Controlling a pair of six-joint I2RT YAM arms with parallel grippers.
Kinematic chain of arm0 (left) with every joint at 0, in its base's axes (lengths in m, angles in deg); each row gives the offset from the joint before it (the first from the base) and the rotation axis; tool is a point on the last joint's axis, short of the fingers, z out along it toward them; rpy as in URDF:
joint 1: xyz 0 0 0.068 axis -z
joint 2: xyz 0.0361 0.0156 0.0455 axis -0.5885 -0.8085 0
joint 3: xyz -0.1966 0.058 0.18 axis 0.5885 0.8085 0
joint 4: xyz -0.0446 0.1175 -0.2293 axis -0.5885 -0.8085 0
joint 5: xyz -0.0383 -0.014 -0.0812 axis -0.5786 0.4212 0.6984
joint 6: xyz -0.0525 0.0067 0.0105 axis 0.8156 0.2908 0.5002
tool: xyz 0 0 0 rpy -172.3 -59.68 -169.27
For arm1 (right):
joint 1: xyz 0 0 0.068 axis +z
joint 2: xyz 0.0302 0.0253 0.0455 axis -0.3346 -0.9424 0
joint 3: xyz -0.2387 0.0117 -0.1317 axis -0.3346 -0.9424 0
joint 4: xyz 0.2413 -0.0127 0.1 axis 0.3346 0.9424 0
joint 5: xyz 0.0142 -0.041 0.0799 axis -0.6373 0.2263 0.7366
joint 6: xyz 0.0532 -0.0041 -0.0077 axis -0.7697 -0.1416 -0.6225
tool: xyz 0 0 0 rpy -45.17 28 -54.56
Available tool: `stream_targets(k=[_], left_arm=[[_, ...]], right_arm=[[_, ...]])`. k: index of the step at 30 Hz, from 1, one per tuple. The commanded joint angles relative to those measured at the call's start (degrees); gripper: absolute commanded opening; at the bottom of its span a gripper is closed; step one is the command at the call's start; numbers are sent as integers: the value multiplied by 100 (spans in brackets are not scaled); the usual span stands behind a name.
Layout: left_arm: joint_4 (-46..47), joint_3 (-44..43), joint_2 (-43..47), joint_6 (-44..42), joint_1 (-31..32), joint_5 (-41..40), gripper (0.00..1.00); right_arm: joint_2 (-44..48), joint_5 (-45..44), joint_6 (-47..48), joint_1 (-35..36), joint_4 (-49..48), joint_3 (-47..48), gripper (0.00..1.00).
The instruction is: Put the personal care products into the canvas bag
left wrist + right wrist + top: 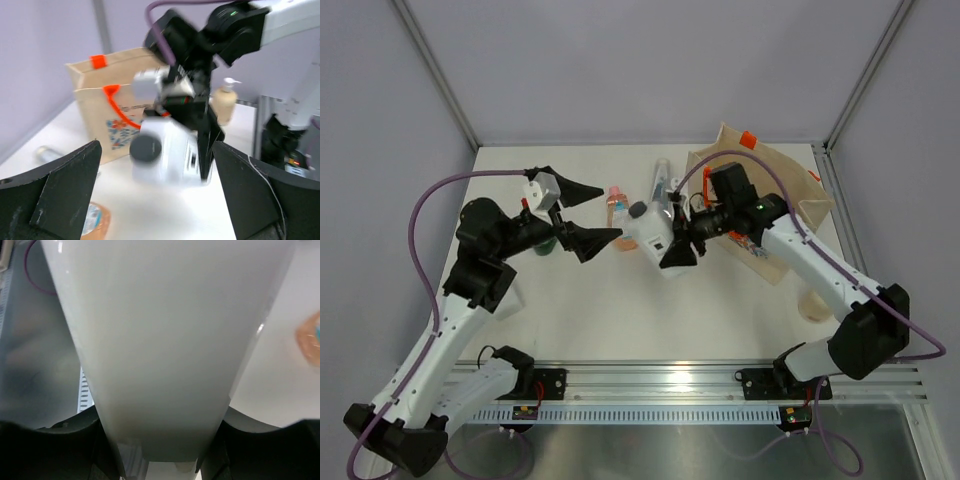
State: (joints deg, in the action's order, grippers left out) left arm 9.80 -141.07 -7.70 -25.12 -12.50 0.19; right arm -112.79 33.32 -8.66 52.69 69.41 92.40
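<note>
White dark-capped plastic bottle point(646, 236), label unreadably blurred, pinched in my right end effector point(668, 236); left end effector point(610, 213) spread. Right wrist shows mostly white.

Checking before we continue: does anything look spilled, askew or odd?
Nothing looks spilled. The silver tube lies flat beside the bag, and the right gripper holds the white bottle sideways.

Left tool point(582, 213) gapes wide, arm reaching inward; right tool point(675, 233) clamps the white bottle point(647, 236).

Left of the canvas bag point(810, 195), peach-pink bottle point(616, 205) and silver tube point(662, 180) obstruct.
</note>
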Motion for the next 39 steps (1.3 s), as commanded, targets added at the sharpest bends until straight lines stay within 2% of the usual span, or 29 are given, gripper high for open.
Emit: stream_targets(k=[1,6,10,11,13,19,27,30,33,37,39], left_arm=[[-723,-200,375,-759,-26,-1269,99],[-1347,116,771,-1015,-26,-1885,99],[-1647,494,1114,-1103,-26,-2255,99],[-1743,625,1271,-1146,-35,-2429,99],[-1831,731,1413,-1156,-26,-2589,99],[-2007,1188,1940,-1243,-35,-3010,99],[-1963,1549,2380,-1217,-26,-3143,99],[-1867,1663,2398,-1165,-26,-3169,99],[-1770,1681,2293,-945,-26,-3309,99],[-2058,1374,1942,-339,-35,-4352,99],[-2244,1155,1731,56,-35,-4836,99]], right_arm=[[772,194,-2,-834,-138,983,0],[703,-368,-144,-2344,275,2116,0],[264,-1220,433,-3006,827,2750,0],[19,-1674,610,-3059,933,2933,0],[-315,-1959,1048,-3226,1188,3092,0],[-764,-3100,1814,-3244,1339,2787,0],[-1688,-3603,2466,-3244,1988,2917,0],[-2013,-3796,2537,-3236,2200,3023,9],[-2391,-4244,2187,-3227,2121,3146,18],[-2891,-4762,1764,-3192,1902,3313,33],[-3006,-4755,1606,-3165,1910,3313,46]])
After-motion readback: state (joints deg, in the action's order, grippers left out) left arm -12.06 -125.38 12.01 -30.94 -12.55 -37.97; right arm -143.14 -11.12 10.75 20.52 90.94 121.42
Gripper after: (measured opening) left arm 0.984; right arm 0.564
